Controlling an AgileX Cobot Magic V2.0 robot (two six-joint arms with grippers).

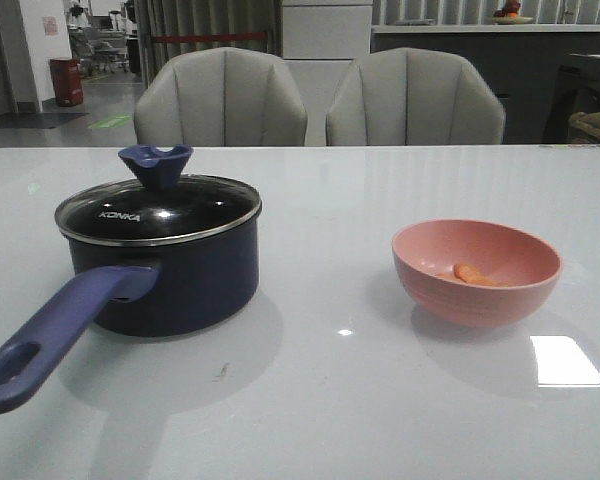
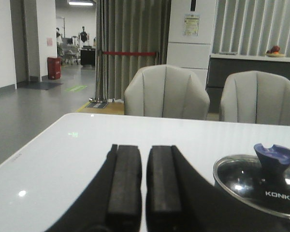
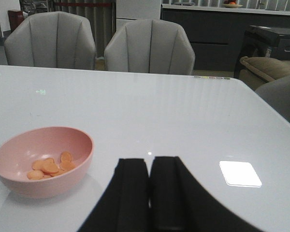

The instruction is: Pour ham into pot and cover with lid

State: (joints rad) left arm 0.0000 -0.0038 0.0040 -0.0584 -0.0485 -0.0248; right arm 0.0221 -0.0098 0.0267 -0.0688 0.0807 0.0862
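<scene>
Neither arm shows in the front view; only the wrist cameras catch the black fingers. The left gripper (image 2: 144, 186) hangs low over the table with its two pads (image 2: 123, 181) drawn close, a thin slit between them, holding nothing. The right gripper (image 3: 149, 191) sits the same way, its fingers (image 3: 133, 193) nearly touching and empty.

The dark navy saucepan (image 1: 170, 275) stands upright on the robot's left half of the table, its long purple-blue handle (image 1: 55, 345) running out toward the near left edge, the hole at its end nearest me. The round glass lid with steel rim and flared blue knob (image 1: 158, 205) lies flat on the pot, its white "KONKA" lettering facing forward. Well apart to the right sits a pink round bowl (image 1: 477, 272), and the thin orange-pink ham slices (image 3: 49, 166) lie together in its bottom.

The glossy white table (image 1: 330, 400) mirrors a ceiling light. Behind it stand two grey padded chairs (image 1: 220, 100), with curtains and a corridor beyond.
</scene>
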